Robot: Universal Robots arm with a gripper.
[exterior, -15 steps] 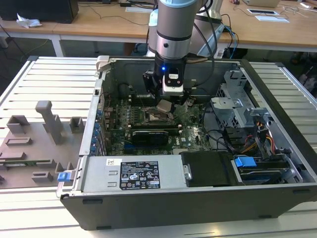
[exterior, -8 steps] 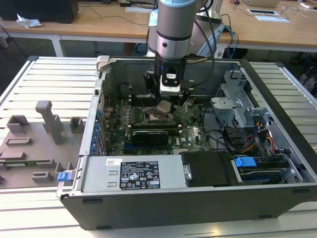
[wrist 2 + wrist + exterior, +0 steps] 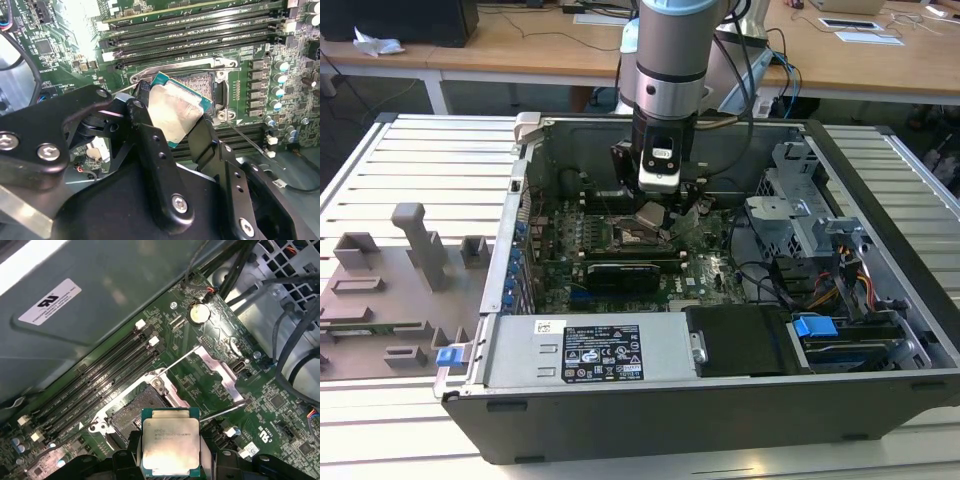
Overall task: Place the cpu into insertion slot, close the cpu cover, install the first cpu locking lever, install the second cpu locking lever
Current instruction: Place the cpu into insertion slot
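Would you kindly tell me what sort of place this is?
Probably a robotics lab or workshop: an opened computer case sits on a slatted metal bench under a robot arm, with wooden desks behind.

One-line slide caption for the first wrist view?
Gripper shut on the cpu, held close to the empty insertion slot, with the cpu cover swung open.

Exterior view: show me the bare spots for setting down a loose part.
Free: slatted table behind the grey fixture board, on the exterior view's left of the computer case. Crowded: motherboard, where the gripper holds the cpu by the insertion slot; cabled drive bay.
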